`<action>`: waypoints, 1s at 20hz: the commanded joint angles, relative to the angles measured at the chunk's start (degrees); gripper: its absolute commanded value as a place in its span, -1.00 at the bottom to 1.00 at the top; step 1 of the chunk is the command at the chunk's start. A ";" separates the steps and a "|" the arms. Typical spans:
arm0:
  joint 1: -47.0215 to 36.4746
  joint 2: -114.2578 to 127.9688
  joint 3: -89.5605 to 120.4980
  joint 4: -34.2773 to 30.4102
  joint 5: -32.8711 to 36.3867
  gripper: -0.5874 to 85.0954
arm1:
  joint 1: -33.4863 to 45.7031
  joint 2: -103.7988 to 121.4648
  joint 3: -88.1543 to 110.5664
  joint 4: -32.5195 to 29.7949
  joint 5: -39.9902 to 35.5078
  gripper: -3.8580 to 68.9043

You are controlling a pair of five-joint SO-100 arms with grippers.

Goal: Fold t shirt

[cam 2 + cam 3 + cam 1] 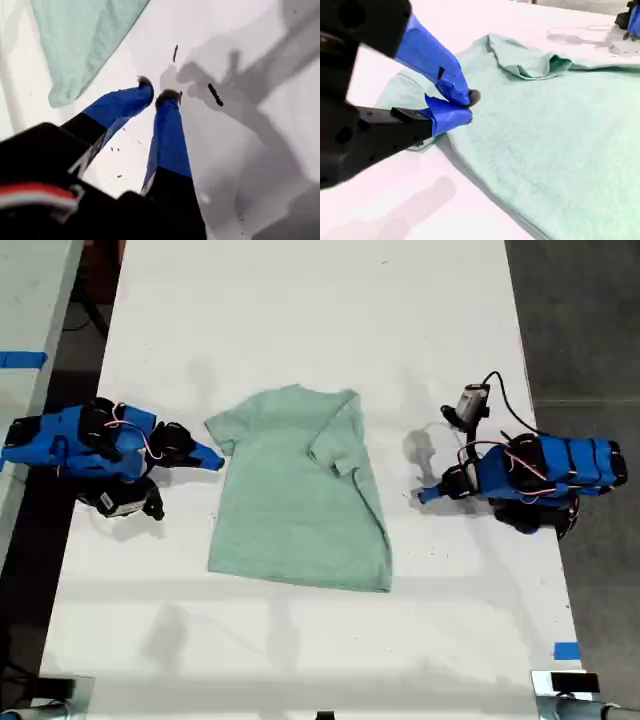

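The pale mint-green t shirt point(295, 500) lies flat on the white table point(300, 300), and the sleeve on the exterior view's right is folded in over the body. My second gripper point(215, 461) point(467, 107) is shut, its blue tips resting at the edge of the sleeve point(400, 87) on the exterior view's left; no cloth looks lifted. My first gripper point(425, 495) point(156, 92) is shut over bare table, a short way off the shirt's other side on the exterior view's right. One corner of the t shirt point(80, 40) shows in the first wrist view.
Strips of blue tape mark the table's near corner point(566, 650) on the exterior view's right and a side surface point(20, 360) on its left. Dark floor borders the table on both sides. Small dark marks point(215, 95) dot the tabletop by my first gripper.
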 commanded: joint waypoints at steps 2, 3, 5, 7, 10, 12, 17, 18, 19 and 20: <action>-1.67 0.44 2.64 0.00 -1.05 -0.99 | -1.14 0.62 3.69 -1.76 -0.09 -0.77; -2.02 0.35 2.64 0.00 -1.05 -0.99 | -1.14 0.62 3.69 -1.76 -0.09 -0.77; -2.46 -0.44 2.64 0.18 -1.05 -0.99 | -1.14 0.62 3.69 -1.76 -0.18 -0.77; -2.29 -0.18 2.64 0.18 -1.14 -0.99 | -1.14 0.62 3.69 -1.76 -0.18 -0.77; -3.08 -0.26 2.64 0.18 -1.14 -0.99 | -1.14 0.62 3.69 -1.76 -0.18 -0.77; -3.78 -0.26 2.64 0.18 -0.70 -0.99 | -1.14 0.62 3.69 -1.76 -0.18 -0.77; -6.77 -3.43 0.18 1.32 1.41 -0.99 | -0.44 0.62 3.69 -1.76 0.00 -0.75; -8.88 -5.89 -3.08 1.23 4.13 -0.99 | -0.44 0.62 3.69 -1.76 0.09 -0.75; -11.43 -11.07 -8.26 2.99 5.71 -0.99 | -0.44 0.62 3.69 -1.76 0.09 -0.75; -14.68 -20.21 -14.77 5.19 8.17 -0.99 | -0.35 0.62 3.69 -1.76 0.09 -0.75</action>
